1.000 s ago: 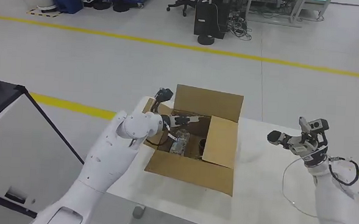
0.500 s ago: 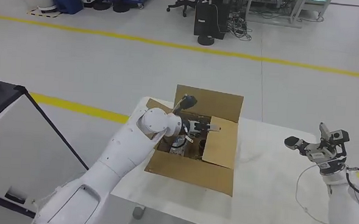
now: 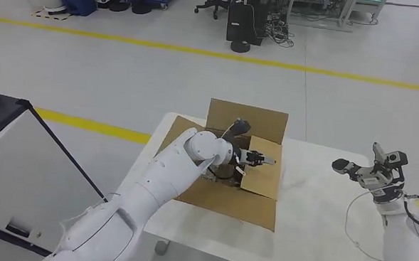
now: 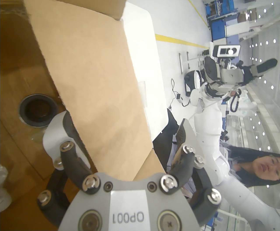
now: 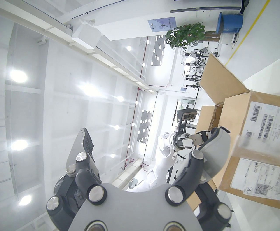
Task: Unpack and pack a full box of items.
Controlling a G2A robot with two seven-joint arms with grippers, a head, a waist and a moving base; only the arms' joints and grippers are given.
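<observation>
My left hand (image 4: 120, 123), open, straddles the right flap (image 4: 94, 76) of the box (image 3: 227, 199), which stands on the worktop (image 3: 311, 228); if I pull askew, the flap may tear or the box slide, since my open right hand (image 5: 153, 133) hangs well apart from it.

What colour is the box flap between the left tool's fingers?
Plain brown cardboard; the flap shows best in the left wrist view.
</observation>
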